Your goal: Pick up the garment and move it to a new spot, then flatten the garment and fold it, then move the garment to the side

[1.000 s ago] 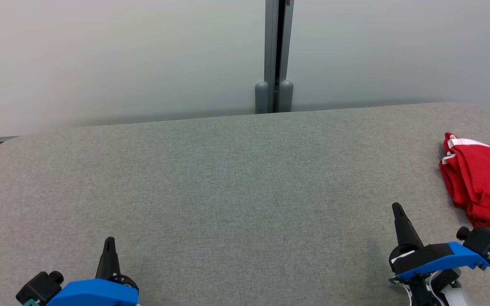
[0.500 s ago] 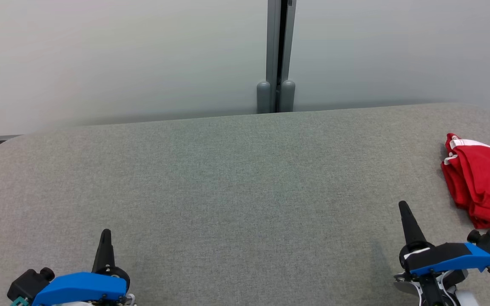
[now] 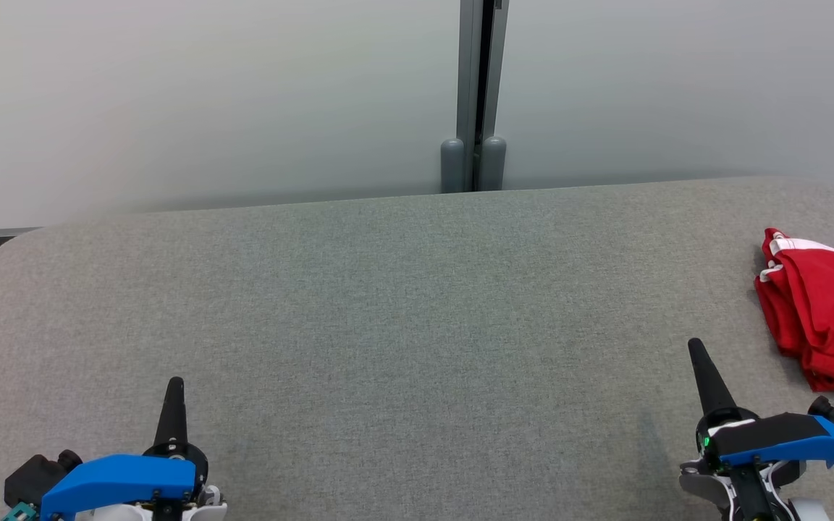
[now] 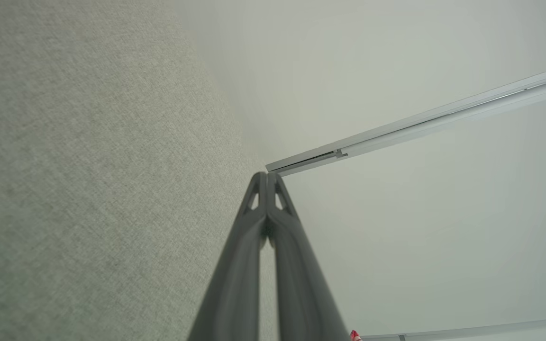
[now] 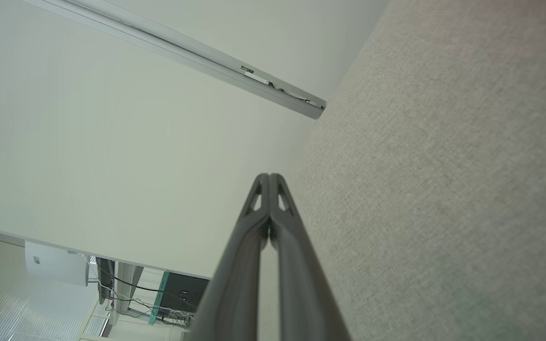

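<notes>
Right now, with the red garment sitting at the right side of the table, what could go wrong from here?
1. The red garment runs past the head view's right border, near a rounded corner of the grey table, so how much of it is supported is unclear; it might slide off.
2. Its folds look loose and bunched, so a nudge could undo them.
3. The right gripper, shut, sits close beside it; swinging that arm rightward could snag the cloth.

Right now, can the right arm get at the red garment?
Probably yes: the red garment lies on the table beside the right gripper, with nothing between them. The gripper is shut, so it must open first.
</notes>
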### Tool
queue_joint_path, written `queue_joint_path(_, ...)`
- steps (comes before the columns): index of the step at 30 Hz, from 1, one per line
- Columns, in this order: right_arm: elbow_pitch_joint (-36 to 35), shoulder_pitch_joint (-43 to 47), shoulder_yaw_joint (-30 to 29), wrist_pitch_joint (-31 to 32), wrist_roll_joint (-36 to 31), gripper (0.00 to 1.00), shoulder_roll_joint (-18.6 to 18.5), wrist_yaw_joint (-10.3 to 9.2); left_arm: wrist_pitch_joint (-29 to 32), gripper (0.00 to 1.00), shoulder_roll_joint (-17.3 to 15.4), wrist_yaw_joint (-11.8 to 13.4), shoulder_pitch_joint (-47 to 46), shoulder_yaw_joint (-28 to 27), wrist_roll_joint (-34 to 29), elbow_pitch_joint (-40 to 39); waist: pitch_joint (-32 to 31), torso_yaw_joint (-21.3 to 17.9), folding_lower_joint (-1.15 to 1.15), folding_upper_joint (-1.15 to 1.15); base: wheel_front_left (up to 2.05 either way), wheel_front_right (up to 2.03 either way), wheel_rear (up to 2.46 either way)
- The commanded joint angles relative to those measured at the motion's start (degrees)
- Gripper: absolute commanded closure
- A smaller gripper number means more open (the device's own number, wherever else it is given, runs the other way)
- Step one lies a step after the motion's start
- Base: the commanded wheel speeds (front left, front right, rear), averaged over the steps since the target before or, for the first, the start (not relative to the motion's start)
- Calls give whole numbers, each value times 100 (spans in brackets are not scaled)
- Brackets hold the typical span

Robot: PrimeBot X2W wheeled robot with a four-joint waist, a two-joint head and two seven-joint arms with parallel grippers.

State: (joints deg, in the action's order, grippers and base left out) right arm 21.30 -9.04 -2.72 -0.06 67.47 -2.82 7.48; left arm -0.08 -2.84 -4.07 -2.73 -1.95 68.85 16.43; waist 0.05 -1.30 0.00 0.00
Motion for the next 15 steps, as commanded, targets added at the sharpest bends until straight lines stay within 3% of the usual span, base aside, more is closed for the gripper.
queue_joint_path(1,-102,29,-39,37,158,100,-10,2,43,100,-6,-45,-144,-57,130,-78,0,3,0,0,0,0,0)
queue_joint_path(15,-304,123,-149,233,875,100,-10,2,234,100,-6,-142,-223,-189,812,-132,3,36,0,0,0,0,0)
